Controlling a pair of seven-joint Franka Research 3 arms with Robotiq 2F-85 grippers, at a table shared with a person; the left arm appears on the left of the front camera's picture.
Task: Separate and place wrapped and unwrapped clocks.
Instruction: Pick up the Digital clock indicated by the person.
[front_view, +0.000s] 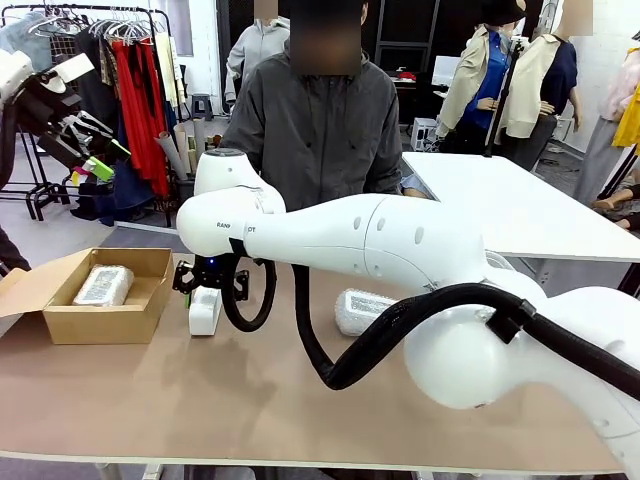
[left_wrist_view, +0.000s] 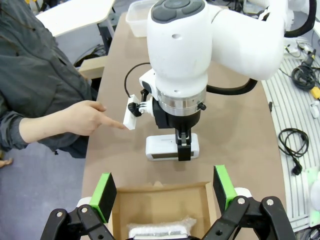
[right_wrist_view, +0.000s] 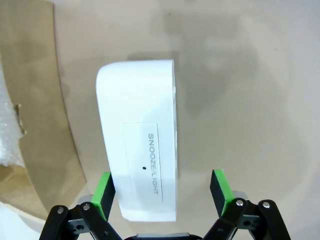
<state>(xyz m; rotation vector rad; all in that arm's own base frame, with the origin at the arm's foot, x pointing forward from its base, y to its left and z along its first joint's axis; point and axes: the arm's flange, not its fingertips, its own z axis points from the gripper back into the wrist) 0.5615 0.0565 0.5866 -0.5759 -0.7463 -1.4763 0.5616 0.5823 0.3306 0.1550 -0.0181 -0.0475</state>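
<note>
The right tool stands wide open with nothing in its grip. It points straight down over the unwrapped clock, one green pad on either side of the clock's end. The left-hand pad is just beside the white casing and the other is clear of it. This clock, marked SNOOZE/LIGHT on top, lies on the brown worktop, left of the middle and just right of the cardboard box.

The box sits open at the left end, with one wrapped clock lying inside. The left tool hangs above this box, its fingers spread wide and empty.

The other wrapped clock lies on the worktop right of the middle, partly behind the right arm's black cable.

At the far edge, the person's hand points a forefinger toward the unwrapped clock.
</note>
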